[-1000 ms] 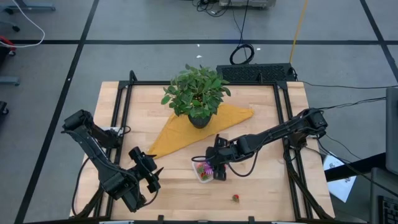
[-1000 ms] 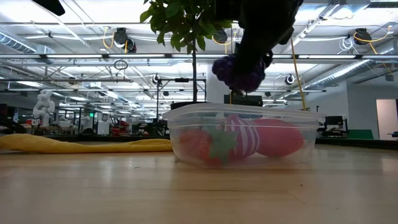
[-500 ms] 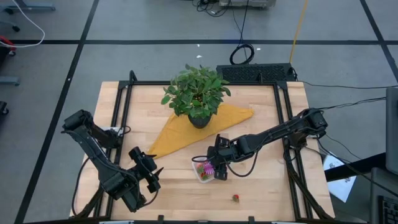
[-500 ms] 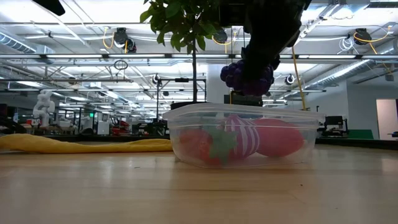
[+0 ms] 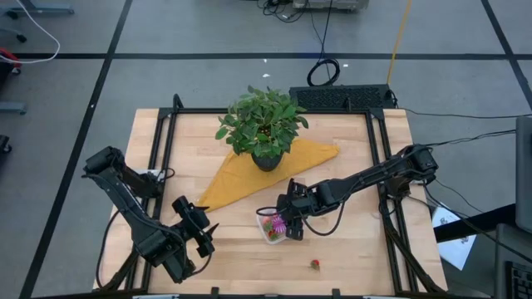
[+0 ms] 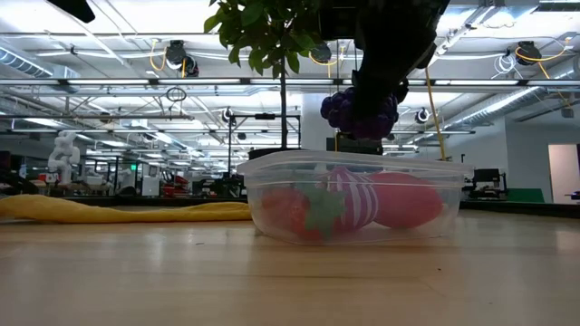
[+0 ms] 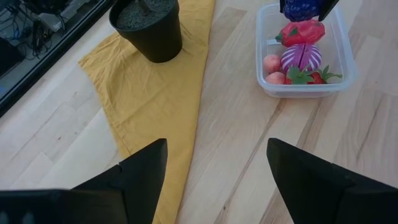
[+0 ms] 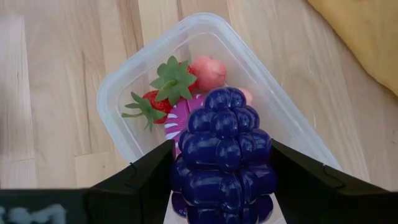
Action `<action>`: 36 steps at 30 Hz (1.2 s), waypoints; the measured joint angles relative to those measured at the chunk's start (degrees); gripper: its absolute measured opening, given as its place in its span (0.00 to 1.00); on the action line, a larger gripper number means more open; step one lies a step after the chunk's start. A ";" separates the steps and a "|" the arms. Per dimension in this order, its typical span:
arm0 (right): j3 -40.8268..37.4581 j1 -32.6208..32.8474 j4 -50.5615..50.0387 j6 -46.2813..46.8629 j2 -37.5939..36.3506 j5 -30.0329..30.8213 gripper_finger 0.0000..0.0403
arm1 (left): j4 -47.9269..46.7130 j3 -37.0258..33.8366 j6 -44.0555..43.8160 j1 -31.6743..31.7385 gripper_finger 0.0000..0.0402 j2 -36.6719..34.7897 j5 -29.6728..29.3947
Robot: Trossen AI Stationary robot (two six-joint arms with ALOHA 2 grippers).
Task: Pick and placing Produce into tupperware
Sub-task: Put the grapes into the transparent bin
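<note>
The clear tupperware (image 5: pixel 271 227) stands on the wooden table near its middle. In it lie red strawberry pieces (image 8: pixel 157 102), a pink round piece (image 8: pixel 208 71) and a purple-striped piece (image 8: pixel 179 119). My right gripper (image 5: pixel 288 223) hovers over the tupperware (image 6: pixel 349 197), shut on a purple knobbly grape bunch (image 6: pixel 361 110). One more red piece (image 5: pixel 315 264) lies on the table nearer the near edge. My left gripper (image 7: pixel 214 163) waits open at the near left (image 5: pixel 198 226), touching nothing. My right gripper pinches the purple grape bunch (image 8: pixel 224 140) between its two fingers (image 8: pixel 140 180), one on each side of the bunch. It comes from above, pointing down. The bunch hangs lifted clear just above the tupperware's rim (image 6: pixel 362 158), over the pieces inside.
A leafy potted plant (image 5: pixel 263 124) in a black pot (image 7: pixel 148 25) stands on a yellow cloth (image 5: pixel 249 178) beyond the tupperware. Black rails (image 5: pixel 384 158) run along the table's sides. Bare wood lies around the tupperware on its near side.
My right gripper, with the grape bunch in it, shifted a little toward the table's right above the tupperware, then kept still for the last half second. It stayed shut on the bunch.
</note>
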 joint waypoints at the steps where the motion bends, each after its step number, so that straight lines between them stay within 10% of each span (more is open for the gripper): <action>1: 0.00 0.00 0.01 0.00 0.00 0.00 0.56 | 0.00 0.00 0.00 0.00 0.69 0.00 0.00; 36: -0.04 -0.52 1.75 -2.38 4.85 -2.99 0.70 | 0.00 -0.02 0.04 0.00 0.69 0.04 -0.33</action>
